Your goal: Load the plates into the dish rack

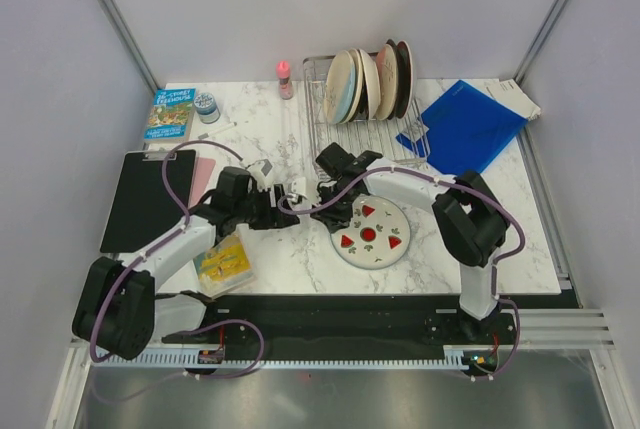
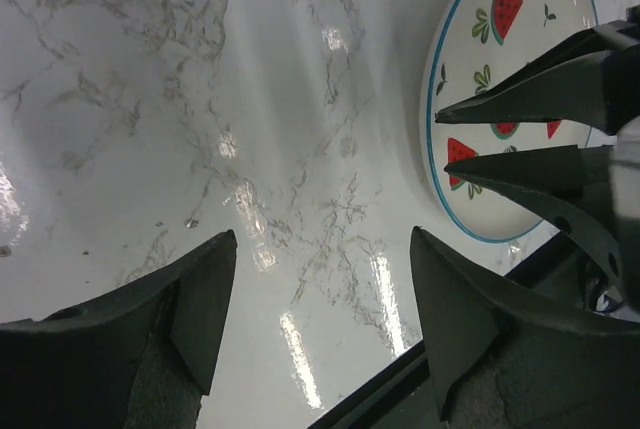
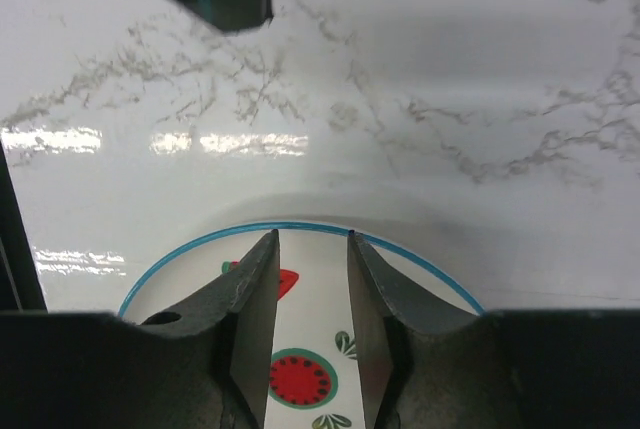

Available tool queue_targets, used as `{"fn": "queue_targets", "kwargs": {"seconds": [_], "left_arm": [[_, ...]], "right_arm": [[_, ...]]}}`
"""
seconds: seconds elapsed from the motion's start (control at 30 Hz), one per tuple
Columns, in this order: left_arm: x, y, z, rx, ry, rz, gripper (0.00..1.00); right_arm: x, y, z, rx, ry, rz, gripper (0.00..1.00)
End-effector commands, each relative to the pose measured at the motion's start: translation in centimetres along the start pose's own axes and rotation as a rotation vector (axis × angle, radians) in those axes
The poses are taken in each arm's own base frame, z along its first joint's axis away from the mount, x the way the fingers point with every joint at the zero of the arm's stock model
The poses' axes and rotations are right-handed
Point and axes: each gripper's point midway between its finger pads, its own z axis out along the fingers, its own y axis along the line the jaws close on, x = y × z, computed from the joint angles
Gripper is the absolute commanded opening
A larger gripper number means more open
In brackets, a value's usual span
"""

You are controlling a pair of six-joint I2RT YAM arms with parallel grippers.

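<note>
A white plate with red watermelon shapes and a thin blue rim lies flat on the marble table. My right gripper hovers just over it, its tips at the plate's left rim. Its jaws are narrowly parted with nothing between them. My left gripper stands wide open over bare marble just left of the plate. It holds nothing. The right gripper's fingers reach in over the plate in the left wrist view. The dish rack at the back holds several upright plates.
A blue folder lies right of the rack. A book, a small tin and a pink bottle sit at the back left. A black clipboard and a yellow packet lie beside the left arm.
</note>
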Motion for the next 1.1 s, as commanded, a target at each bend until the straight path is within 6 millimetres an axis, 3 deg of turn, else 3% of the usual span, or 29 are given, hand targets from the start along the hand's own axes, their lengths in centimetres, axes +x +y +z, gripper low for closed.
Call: {"fn": "queue_targets", "kwargs": {"seconds": [0.0,0.07,0.1,0.13,0.17,0.2,0.23,0.27,0.3,0.43,0.47,0.57,0.73,0.83,0.87,0.93,1.03,1.07], "left_arm": [[0.4,-1.6,0.6,0.082,0.029,-0.12,0.77],[0.7,-1.8,1.5,0.086,0.064,-0.169,0.77],[0.8,-1.8,1.9,0.085,0.077,-0.18,0.77],[0.9,-2.2,2.2,0.092,0.093,-0.193,0.77],[1.6,-1.9,2.9,0.081,0.128,-0.211,0.77],[1.2,-2.2,3.2,0.089,0.131,-0.21,0.76],[1.5,-2.7,3.6,0.1,0.148,-0.209,0.75],[2.0,-2.6,4.2,0.094,0.172,-0.216,0.73],[2.2,-2.9,4.5,0.096,0.181,-0.22,0.72],[3.4,-5.1,5.8,0.141,0.223,-0.202,0.69],[2.7,-5.9,6.1,0.167,0.207,-0.186,0.68],[3.1,-7.0,7.4,0.184,0.247,-0.178,0.68],[4.0,-7.6,9.6,0.163,0.3,-0.202,0.66],[4.5,-8.2,10.1,0.16,0.307,-0.207,0.5],[4.9,-7.9,10.1,0.156,0.316,-0.216,0.39],[5.3,-7.7,10.0,0.149,0.321,-0.224,0.33],[5.9,-7.9,9.5,0.192,0.338,-0.196,0.14],[6.5,-7.7,9.2,0.204,0.345,-0.196,0.02]], "right_arm": [[-4.2,-1.8,-2.4,0.089,-0.162,0.15,0.44],[-4.7,-2.3,-5.5,0.168,-0.247,0.252,0.47],[-2.4,-2.5,-6.1,0.187,-0.242,0.335,0.52],[-2.5,-2.3,-8.6,0.226,-0.296,0.36,0.55],[-1.8,-2.3,-9.7,0.24,-0.326,0.449,0.57],[1.0,-2.7,-10.4,0.263,-0.331,0.553,0.62],[1.3,-2.6,-12.6,0.299,-0.388,0.602,0.64],[2.3,-2.6,-13.4,0.314,-0.412,0.697,0.64],[4.5,-2.9,-14.0,0.34,-0.42,0.792,0.66],[7.8,-3.1,-16.3,0.386,-0.493,1.044,0.67],[8.5,-2.8,-15.9,0.359,-0.499,1.104,0.67],[10.5,-2.3,-15.0,0.32,-0.501,1.258,0.67],[13.6,-1.3,-13.5,0.309,-0.467,1.35,0.66],[14.9,-0.1,-12.0,0.244,-0.455,1.415,0.65],[15.3,0.5,-11.2,0.218,-0.444,1.442,0.65],[15.2,1.2,-10.2,0.15,-0.451,1.471,0.64],[14.9,1.9,-8.7,0.064,-0.485,1.483,0.64],[15.0,2.2,-8.3,0.049,-0.48,1.487,0.64]]}}
